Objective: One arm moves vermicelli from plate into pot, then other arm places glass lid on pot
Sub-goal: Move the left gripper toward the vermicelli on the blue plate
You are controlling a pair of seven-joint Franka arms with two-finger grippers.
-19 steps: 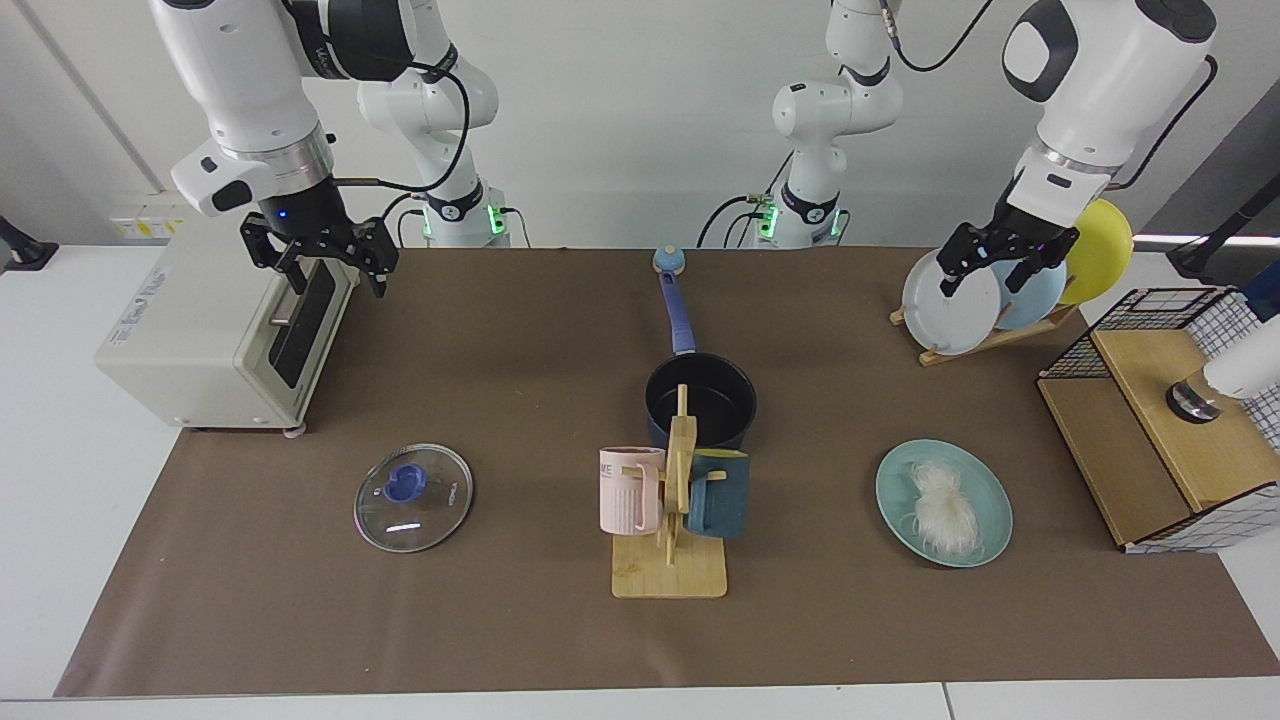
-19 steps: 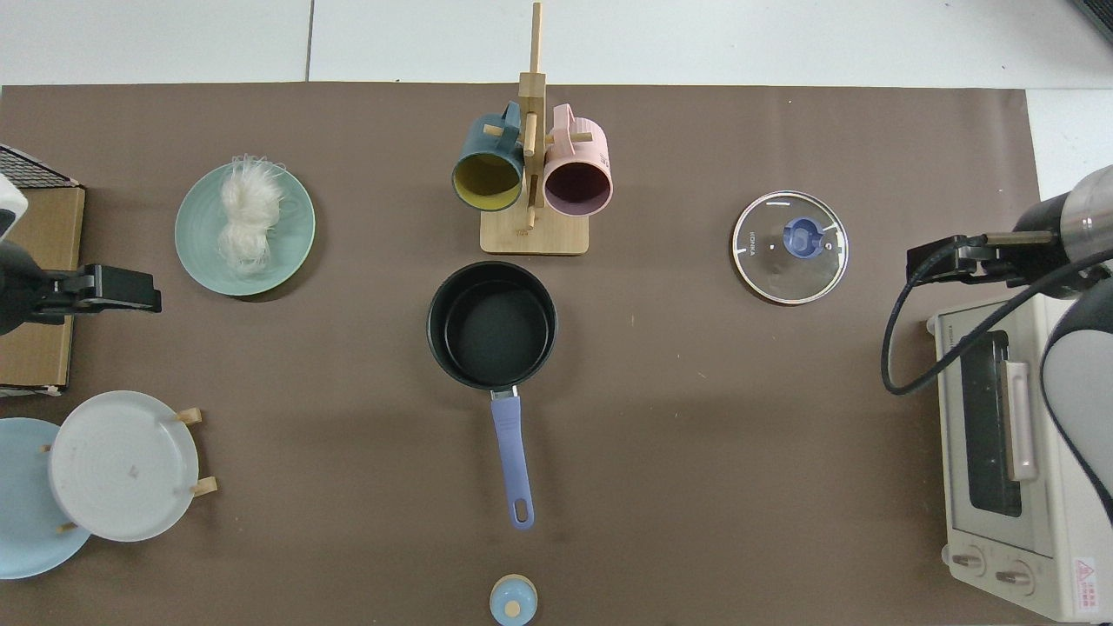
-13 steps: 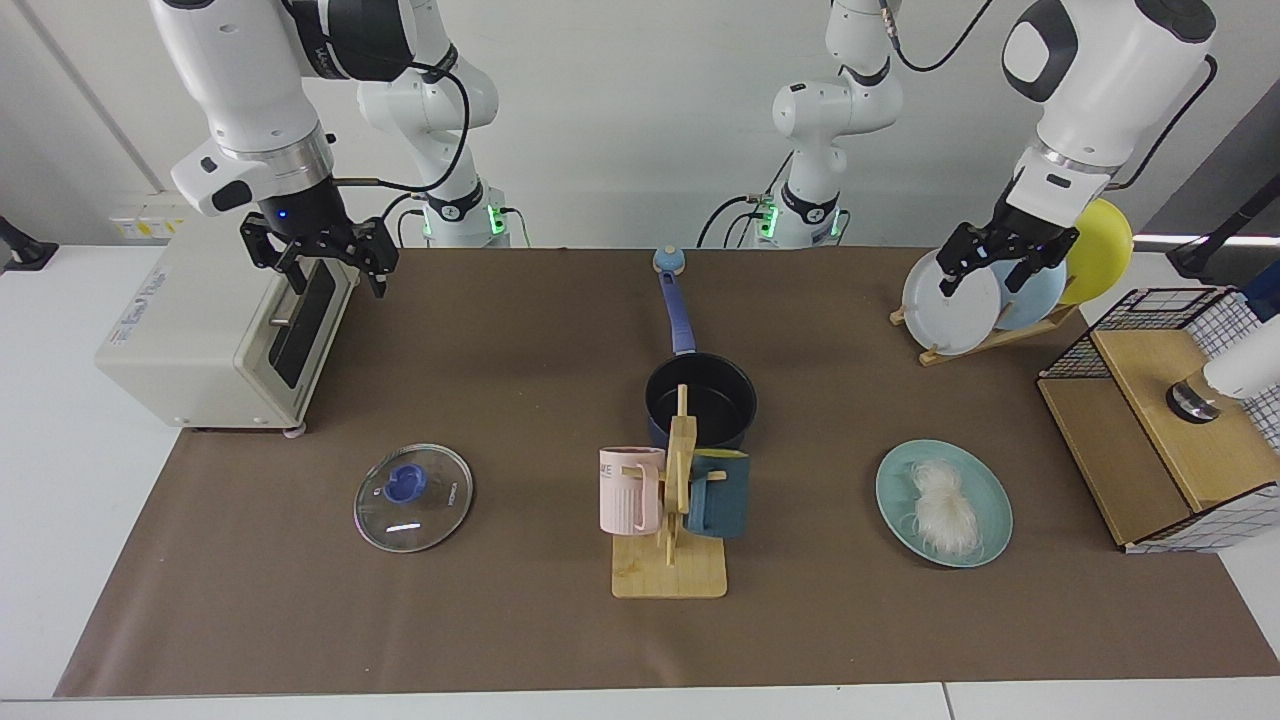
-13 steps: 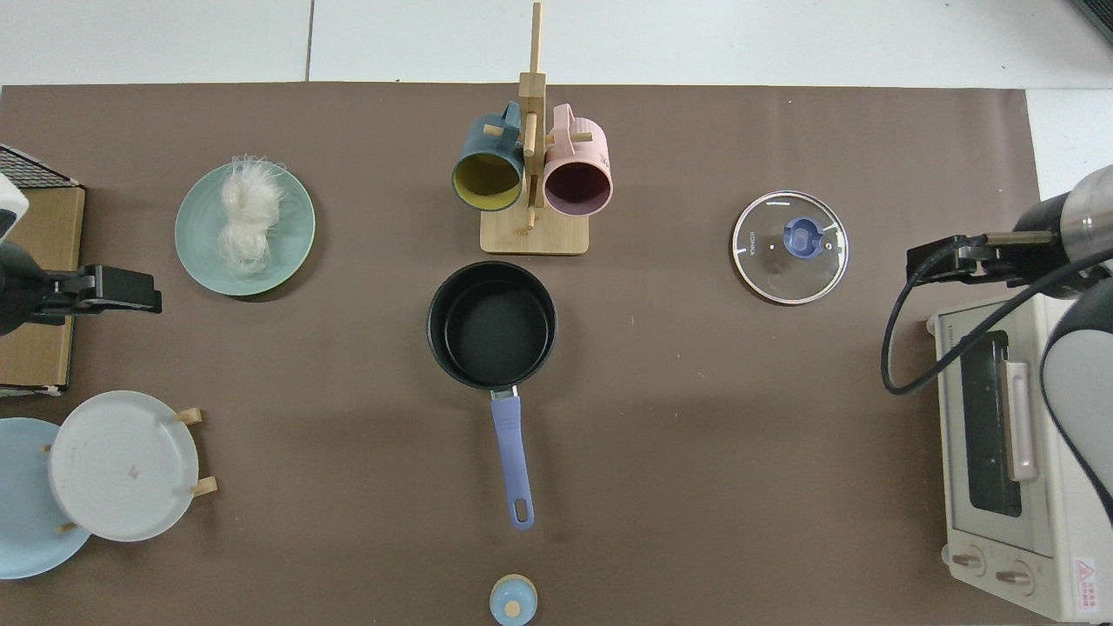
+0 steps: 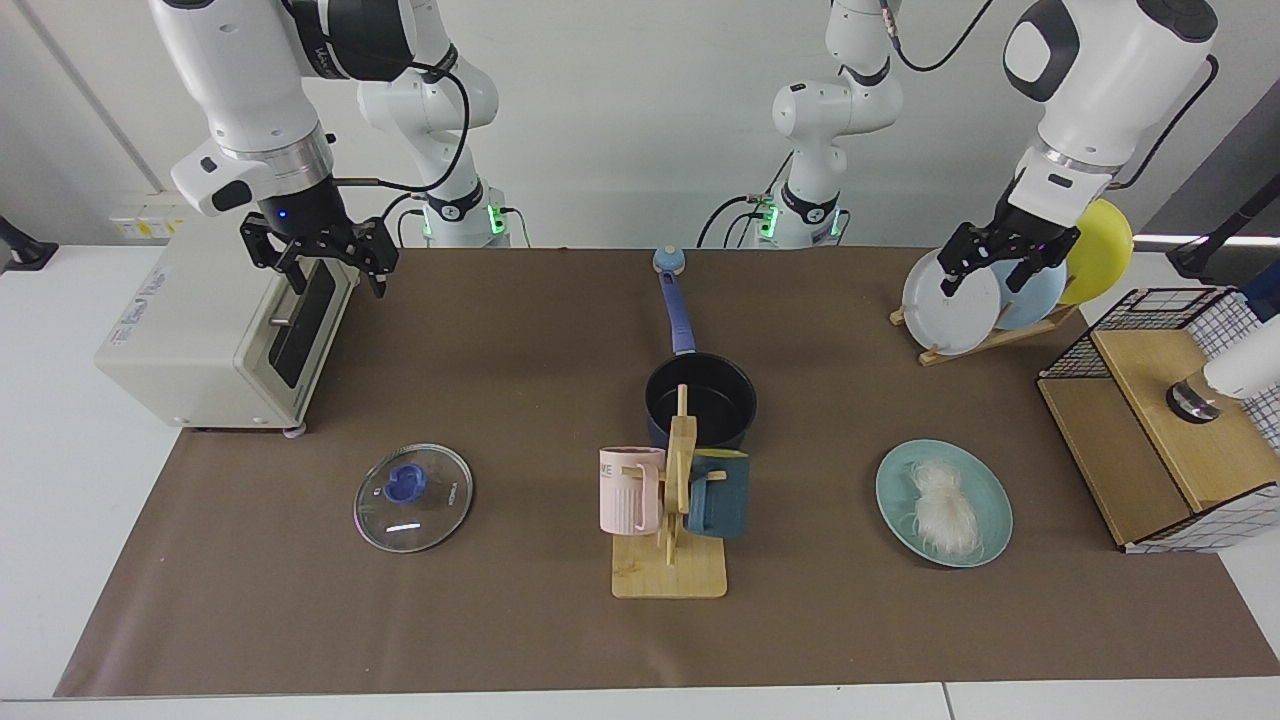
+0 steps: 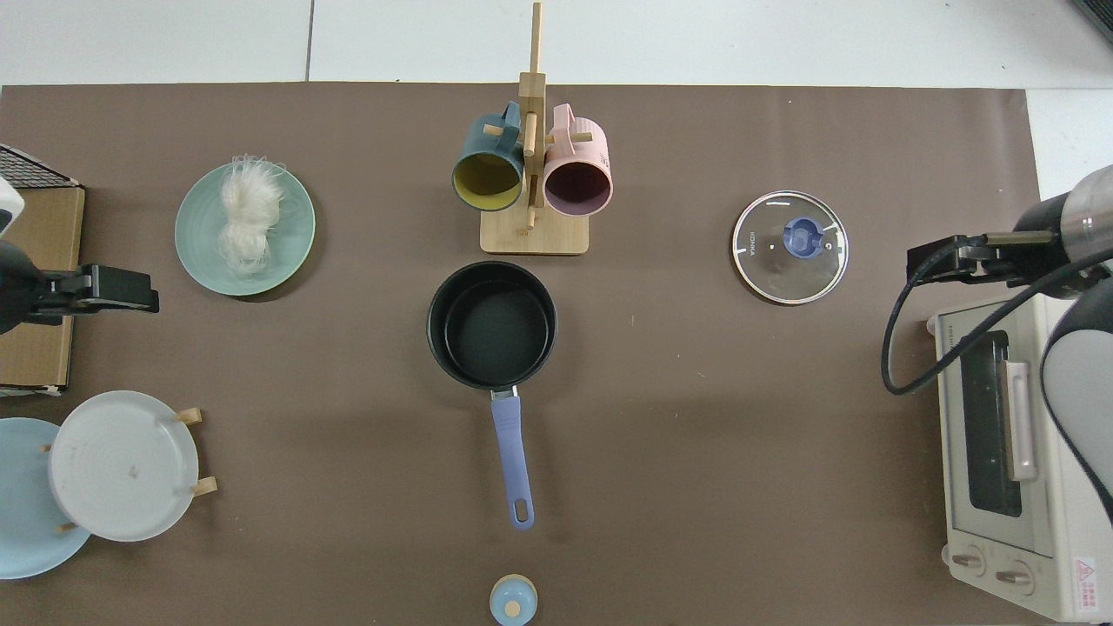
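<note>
Vermicelli (image 5: 941,508) sits untouched on the teal plate (image 5: 990,478) by the mat's end, pot (image 5: 700,398) empty at centre, glass lid (image 5: 413,497) opposite, as left gripper (image 5: 985,267) and right gripper (image 5: 325,258), both spread and empty, remain hovering, nothing begun.

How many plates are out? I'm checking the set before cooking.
4: a green plate flat on the table, holding noodles; white, pale blue and yellow plates upright in the rack. Others may hide behind.
</note>
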